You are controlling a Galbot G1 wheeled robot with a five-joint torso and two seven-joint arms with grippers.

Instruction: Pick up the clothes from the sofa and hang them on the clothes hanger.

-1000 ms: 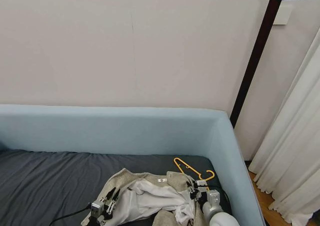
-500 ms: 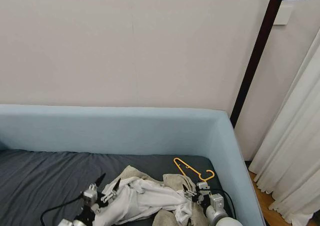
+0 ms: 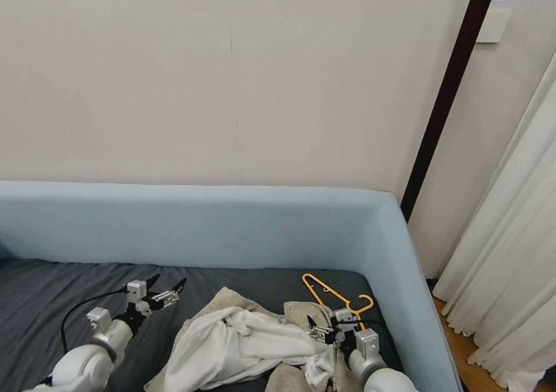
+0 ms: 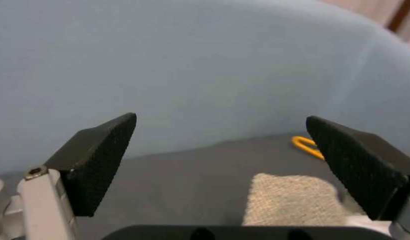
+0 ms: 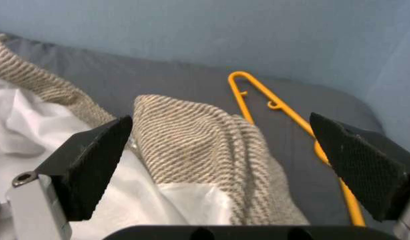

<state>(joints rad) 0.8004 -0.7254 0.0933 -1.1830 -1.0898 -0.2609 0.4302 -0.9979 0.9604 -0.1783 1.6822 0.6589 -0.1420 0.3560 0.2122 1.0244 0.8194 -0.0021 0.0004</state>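
Observation:
A crumpled garment, beige knit outside [image 3: 300,315] and white inside [image 3: 234,344], lies on the dark grey sofa seat [image 3: 52,296] near the right end. An orange hanger [image 3: 334,296] lies just behind it. My left gripper [image 3: 165,289] hovers open over bare seat to the left of the garment, apart from it; its wrist view shows its pads [image 4: 98,155] wide apart, the knit [image 4: 292,205] and the hanger [image 4: 308,146] beyond. My right gripper [image 3: 323,329] stands open at the garment's right edge, low over the knit [image 5: 198,155], with the hanger [image 5: 285,115] beside it.
The light blue sofa back [image 3: 200,227] and right armrest [image 3: 391,270] wall in the seat. A dark rack post [image 3: 447,88] rises right of the sofa. White curtains [image 3: 512,262] hang at the far right.
My left gripper has drawn off the garment, moving left and toward the sofa back. The garment has bunched with more white showing. My right gripper has shifted slightly left.

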